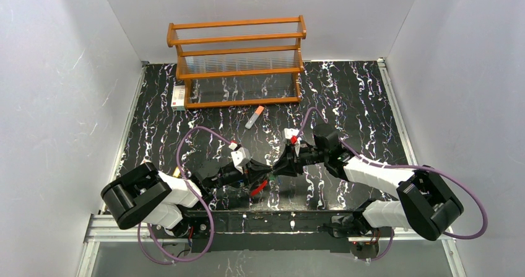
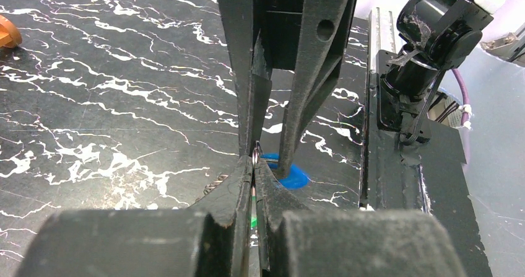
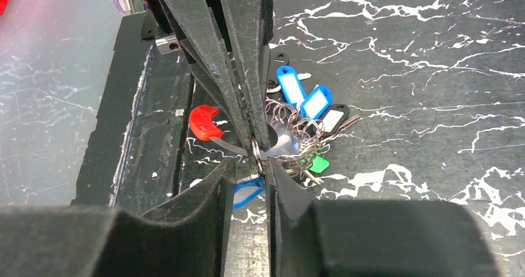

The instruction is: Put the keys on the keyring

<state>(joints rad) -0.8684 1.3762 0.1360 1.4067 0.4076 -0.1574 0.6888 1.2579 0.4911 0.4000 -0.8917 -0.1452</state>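
Note:
Both grippers meet tip to tip at the near middle of the table. My left gripper (image 1: pixel 267 168) (image 2: pixel 254 162) is shut on the thin wire of the keyring; its red section (image 1: pixel 259 188) (image 3: pixel 204 122) hangs just beside the fingers. My right gripper (image 1: pixel 278 165) (image 3: pixel 252 165) faces it, jaws nearly together on a blue key (image 3: pixel 247 189) (image 2: pixel 292 176) whose small ring touches the keyring wire. A bunch of keys (image 3: pixel 306 119) with blue, black and green heads lies on the table right behind the fingertips.
A wooden rack (image 1: pixel 238 60) stands at the back. A grey stick with an orange cap (image 1: pixel 254 117) lies in front of it, and a white box (image 1: pixel 178 96) sits at its left end. The black base rail (image 1: pixel 291 218) runs along the near edge.

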